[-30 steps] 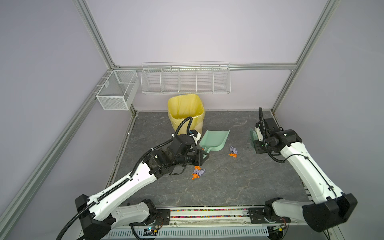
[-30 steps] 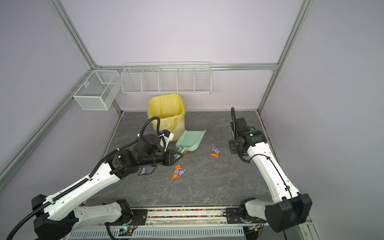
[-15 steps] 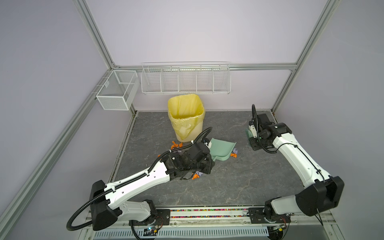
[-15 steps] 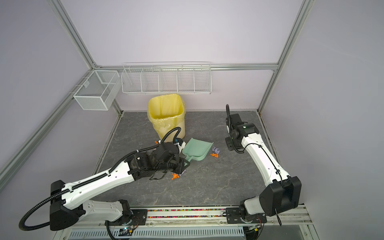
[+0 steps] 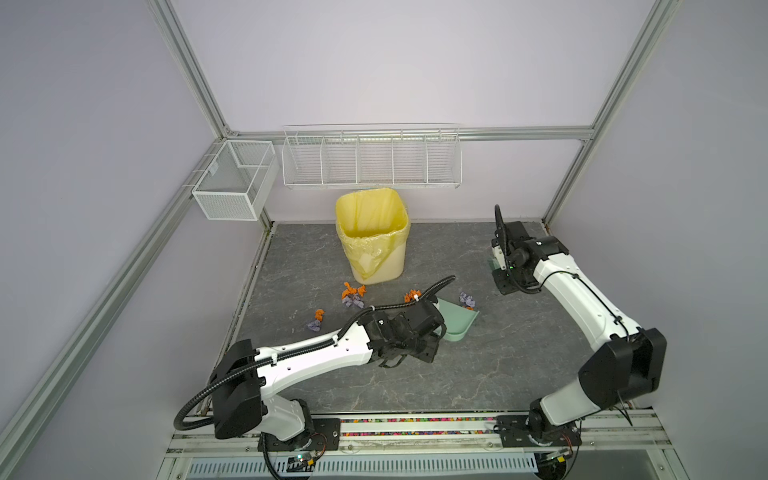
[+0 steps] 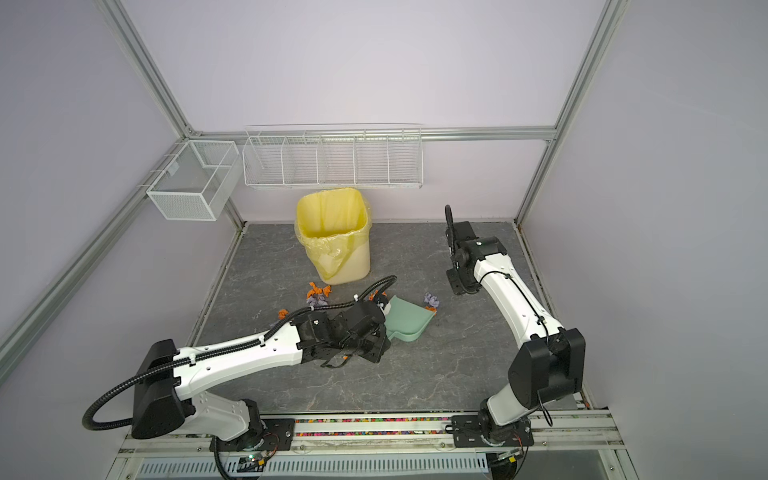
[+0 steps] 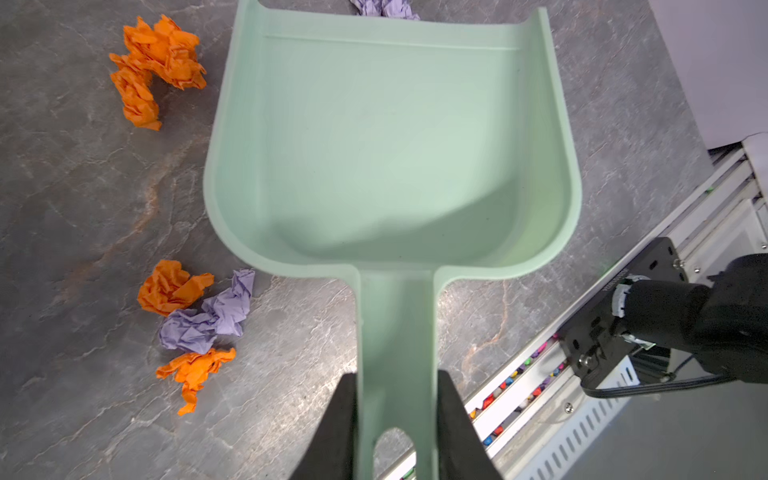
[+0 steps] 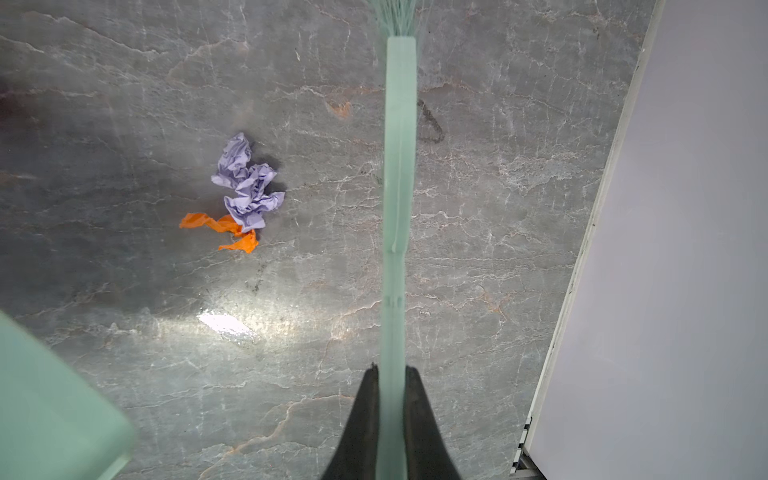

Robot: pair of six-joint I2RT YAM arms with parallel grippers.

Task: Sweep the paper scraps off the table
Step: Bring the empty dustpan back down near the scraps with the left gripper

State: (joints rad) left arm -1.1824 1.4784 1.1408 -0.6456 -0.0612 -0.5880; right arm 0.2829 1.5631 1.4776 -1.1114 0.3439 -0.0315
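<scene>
You are keeping the left gripper (image 7: 397, 384) clamped, both fingers tight on the flat handle of the dustpan (image 5: 459, 322). In the last second you have been carrying that dustpan away from the bin (image 5: 374, 232) at the back edge and out to the middle of the table (image 5: 457, 386). Its open lip is now facing a lilac and orange pair (image 5: 467, 300) of wads lying just beyond it. The right gripper (image 8: 390, 374) is pinching the thin handle of the brush (image 8: 400, 208), fingers closed on it. That arm has been edging slightly inward from the right edge.

Judging by this, you are staging the pan as a catcher, with the brush waiting on the far side of that pair. No sweep has landed yet.

The left wrist view is showing you that the pan is empty. It is also revealing a clump of paper scraps (image 7: 195, 316) beside the handle, which the arm is mostly hiding in both top views. The right wrist view is showing the pair (image 8: 245, 195) lying between brush and pan. The top views are showing the remaining scraps, scattered in front of the bin (image 6: 318, 293) and toward the left edge (image 5: 316, 322). None of the views is telling you whether the pan's lip is touching the table.
</scene>
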